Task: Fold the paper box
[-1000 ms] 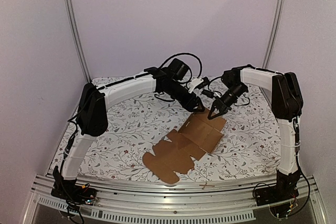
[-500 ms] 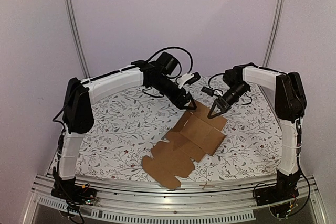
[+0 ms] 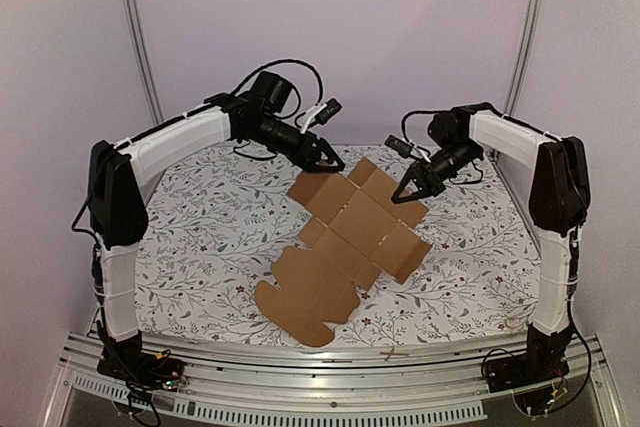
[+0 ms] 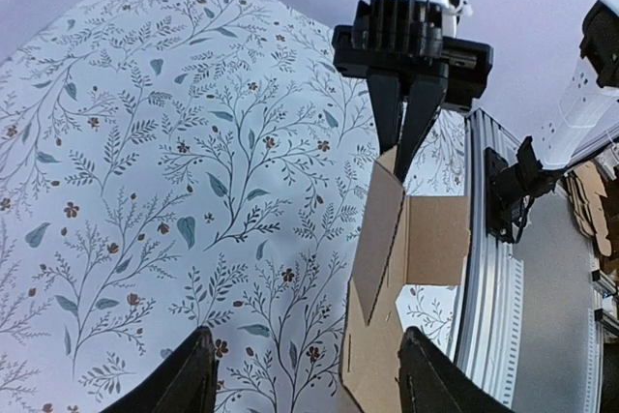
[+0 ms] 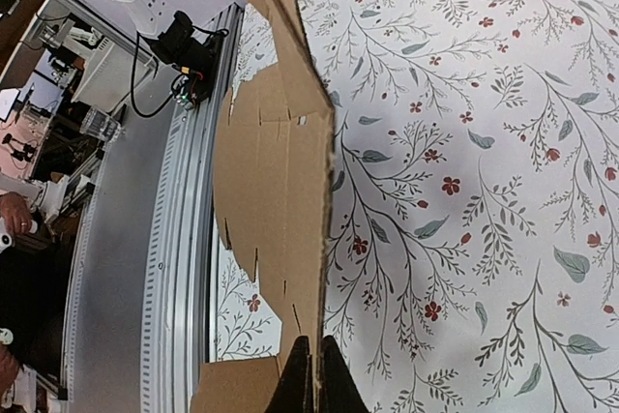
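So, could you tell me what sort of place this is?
Probably a robotics lab work cell: the left arm and right arm mounted by a metal rail at the table's near edge, plain white walls closing it in, and other equipment beyond the rail.

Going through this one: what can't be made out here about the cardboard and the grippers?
Top external: whether the left gripper touches the paper box; its fingertips are too small against the raised far flap.
Left wrist: the box's near part, cut off by the bottom edge.
Right wrist: the box's far face; the right gripper holds the sheet nearly edge-on to the camera.
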Available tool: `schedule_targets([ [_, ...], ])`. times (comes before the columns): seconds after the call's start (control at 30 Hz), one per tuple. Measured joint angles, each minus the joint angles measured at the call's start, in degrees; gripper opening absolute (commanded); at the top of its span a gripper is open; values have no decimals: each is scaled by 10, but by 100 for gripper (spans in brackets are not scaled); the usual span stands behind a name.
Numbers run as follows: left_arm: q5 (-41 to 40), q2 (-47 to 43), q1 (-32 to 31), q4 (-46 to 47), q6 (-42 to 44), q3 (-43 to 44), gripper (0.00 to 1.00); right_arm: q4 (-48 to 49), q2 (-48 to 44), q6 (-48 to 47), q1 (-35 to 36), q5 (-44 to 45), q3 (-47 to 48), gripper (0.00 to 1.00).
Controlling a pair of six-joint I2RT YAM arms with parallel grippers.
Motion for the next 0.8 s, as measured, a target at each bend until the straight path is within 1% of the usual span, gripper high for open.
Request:
schedule_targets([
  [0.13,10,6,2,1,-9,9,60,-2,-5,-30,0,-3,-1,0],
  [0.3,-2,38,3,1,-17,40,56,-3,-7,-19,0,0,-7,0],
  [0.5,-31,79,-2,-13,-10,77,56,-4,-7,13,0,7,-22,0],
  [0.63,-43,87,-9,-27,3,80,57,-5,-7,31,0,14,-23,0],
  [0.8,-49,91,-34,-37,20,88,59,-5,-7,65,0,21,-23,0],
])
